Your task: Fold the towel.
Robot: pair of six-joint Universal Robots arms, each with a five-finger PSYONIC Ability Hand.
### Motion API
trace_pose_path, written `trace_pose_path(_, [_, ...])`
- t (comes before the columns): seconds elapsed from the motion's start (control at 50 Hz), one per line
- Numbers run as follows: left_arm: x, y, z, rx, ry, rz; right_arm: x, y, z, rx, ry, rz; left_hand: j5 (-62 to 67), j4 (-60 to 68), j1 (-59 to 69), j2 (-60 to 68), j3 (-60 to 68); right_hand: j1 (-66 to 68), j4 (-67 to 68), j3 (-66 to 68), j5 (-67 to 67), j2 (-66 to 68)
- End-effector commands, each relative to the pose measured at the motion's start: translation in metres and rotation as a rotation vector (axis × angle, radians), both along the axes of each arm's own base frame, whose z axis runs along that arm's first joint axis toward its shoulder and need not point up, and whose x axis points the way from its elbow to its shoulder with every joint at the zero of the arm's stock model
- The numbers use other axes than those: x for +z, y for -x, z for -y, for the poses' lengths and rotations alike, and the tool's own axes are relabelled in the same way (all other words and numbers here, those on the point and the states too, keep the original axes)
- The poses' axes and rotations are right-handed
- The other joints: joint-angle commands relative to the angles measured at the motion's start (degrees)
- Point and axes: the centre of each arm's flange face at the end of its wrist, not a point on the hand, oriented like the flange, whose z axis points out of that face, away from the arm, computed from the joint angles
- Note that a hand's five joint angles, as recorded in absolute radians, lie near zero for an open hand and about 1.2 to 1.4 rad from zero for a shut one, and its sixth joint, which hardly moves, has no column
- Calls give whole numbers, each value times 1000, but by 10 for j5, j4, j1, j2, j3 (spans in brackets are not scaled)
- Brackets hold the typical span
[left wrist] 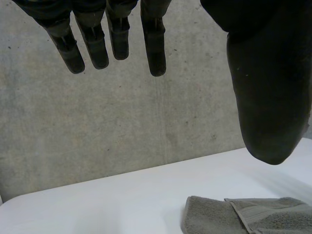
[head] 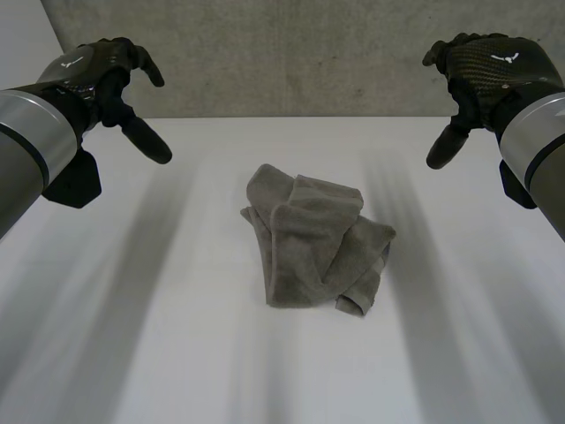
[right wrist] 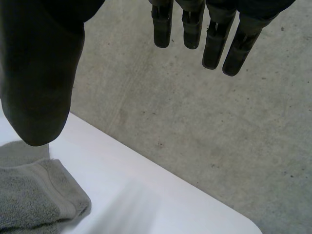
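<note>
The grey towel (head: pixel 313 243) lies crumpled on the white table (head: pixel 115 336), between and below both hands. The left hand (head: pixel 93 69) and right hand (head: pixel 490 66) hover apart from it, fingers straight and empty, likely poised to reach down for its edges

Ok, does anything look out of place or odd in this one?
Only the towel: it lies bunched in a rumpled heap on the table, layers overlapping askew. The left hand and right hand hang open either side, off it. Nothing looks spilled or damaged.
</note>
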Motion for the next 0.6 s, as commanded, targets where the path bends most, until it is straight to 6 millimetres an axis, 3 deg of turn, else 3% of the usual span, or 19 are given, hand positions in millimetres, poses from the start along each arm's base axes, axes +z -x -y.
trace_pose_path(0.02, [-1, 1, 0, -5, -2, 1, 0, 0, 1, 0, 2, -3, -24, -45, -46, -38, -39, -33, -46, -41, -33, -46])
trace_pose_path(0.3, [-2, 1, 0, -5, -5, 2, 2, 2, 3, -5, 8, -1, -24, -45, -46, -38, -39, -33, -46, -41, -33, -46])
trace_pose_path(0.42, [-17, 10, 2, -40, -47, 19, 4, -2, 3, 27, 24, -18, -16, -37, -37, -29, -30, -33, -46, -41, -33, -46])
trace_pose_path(0.48, [-56, 35, 0, -141, -163, 56, -14, -19, 4, 205, 60, -221, -10, -32, -32, -24, -25, -33, -46, -41, -33, -46])
trace_pose_path(0.5, [-56, 35, 0, -141, -164, 57, -14, -19, 4, 206, 60, -222, -10, -32, -32, -24, -25, -33, -46, -41, -33, -46])
trace_pose_path(0.54, [-87, 51, -4, -183, -247, 84, -33, -32, 3, 335, 83, -346, -12, -33, -34, -26, -27, -33, -46, -41, -33, -46])
trace_pose_path(0.56, [-87, 51, -4, -184, -248, 85, -33, -32, 3, 336, 84, -346, -12, -33, -34, -26, -27, -33, -46, -41, -33, -46])
trace_pose_path(0.6, [-114, 61, -7, -202, -317, 108, -47, -44, 6, 420, 102, -407, -12, -33, -34, -26, -27, -33, -46, -41, -33, -46])
